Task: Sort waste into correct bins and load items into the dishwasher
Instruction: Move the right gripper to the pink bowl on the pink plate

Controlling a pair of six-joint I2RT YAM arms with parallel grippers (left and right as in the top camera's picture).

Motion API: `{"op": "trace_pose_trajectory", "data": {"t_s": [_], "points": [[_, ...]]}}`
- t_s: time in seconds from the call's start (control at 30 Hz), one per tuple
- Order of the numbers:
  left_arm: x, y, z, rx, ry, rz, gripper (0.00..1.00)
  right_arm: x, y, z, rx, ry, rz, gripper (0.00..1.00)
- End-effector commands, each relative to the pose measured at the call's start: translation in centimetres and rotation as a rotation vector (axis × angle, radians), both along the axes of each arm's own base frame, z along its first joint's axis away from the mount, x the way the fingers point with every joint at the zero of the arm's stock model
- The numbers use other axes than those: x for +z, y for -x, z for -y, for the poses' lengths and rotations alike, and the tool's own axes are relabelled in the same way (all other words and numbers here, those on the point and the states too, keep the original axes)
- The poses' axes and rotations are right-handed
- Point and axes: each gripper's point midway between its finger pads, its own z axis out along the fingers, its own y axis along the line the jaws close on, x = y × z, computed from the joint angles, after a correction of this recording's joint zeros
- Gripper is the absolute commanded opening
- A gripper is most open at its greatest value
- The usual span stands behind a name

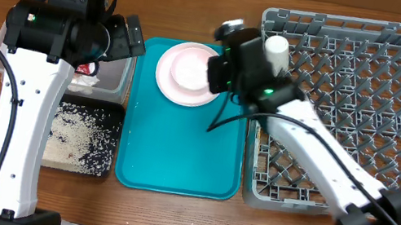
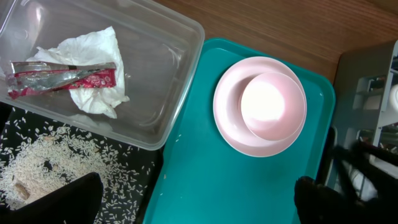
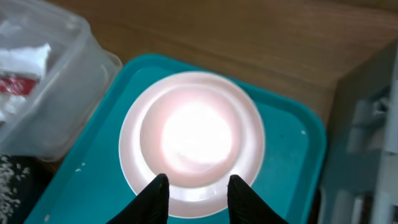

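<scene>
Evidently the waste is sorted: red snack wrapper and crumpled white napkin in the clear plastic tub, rice in the black tray. Loading is in hand, I'd say. The right end effector hovers part-open, empty, over the rim of the round pale pink plate on the teal tray; the left end effector hangs wide open. Next: lower, pinch the pink bowl's rim, carry it to the grey dish rack.
</scene>
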Motion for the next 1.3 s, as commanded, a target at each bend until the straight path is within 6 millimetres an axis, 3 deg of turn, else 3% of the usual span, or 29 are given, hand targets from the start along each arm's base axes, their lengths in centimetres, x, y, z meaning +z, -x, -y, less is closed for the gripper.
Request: {"op": "trace_pose_trajectory", "data": {"t_s": [0.0,0.13,0.33,0.47,0.53,0.73,0.93,1.13,1.27], "points": [[0.1,-0.2,-0.1,-0.012,-0.008,0.003,1.0,-2.5,0.3,-2.1,0.048,0.023,-0.022,0.33],[0.1,-0.2,-0.1,-0.012,-0.008,0.003,1.0,-4.2,1.4,-4.8,0.121,-0.003,-0.05,0.33],[0.1,-0.2,-0.1,-0.01,-0.006,0.004,1.0,-6.0,2.1,-7.1,0.172,-0.019,-0.06,0.34],[1.0,-1.7,-0.1,0.016,0.012,0.077,1.0,-7.1,2.3,-8.6,0.206,-0.021,-0.041,0.45],[1.2,-1.7,-1.5,0.065,-0.031,0.083,1.0,-7.3,2.3,-9.0,0.245,0.002,-0.015,0.46],[0.5,0.5,-9.9,0.465,-0.062,0.031,1.0,-7.3,1.9,-9.5,0.281,0.014,0.029,0.51],[0.2,2.6,-15.6,0.636,-0.031,0.004,1.0,-6.6,0.6,-9.3,0.246,0.018,0.085,0.53],[0.2,3.3,-17.3,0.687,-0.031,0.003,1.0,-7.1,0.3,-9.4,0.255,0.026,0.098,0.5],[0.2,3.3,-17.3,0.687,-0.031,0.002,1.0,-9.2,0.4,-9.3,0.256,0.047,0.067,0.46]]}}
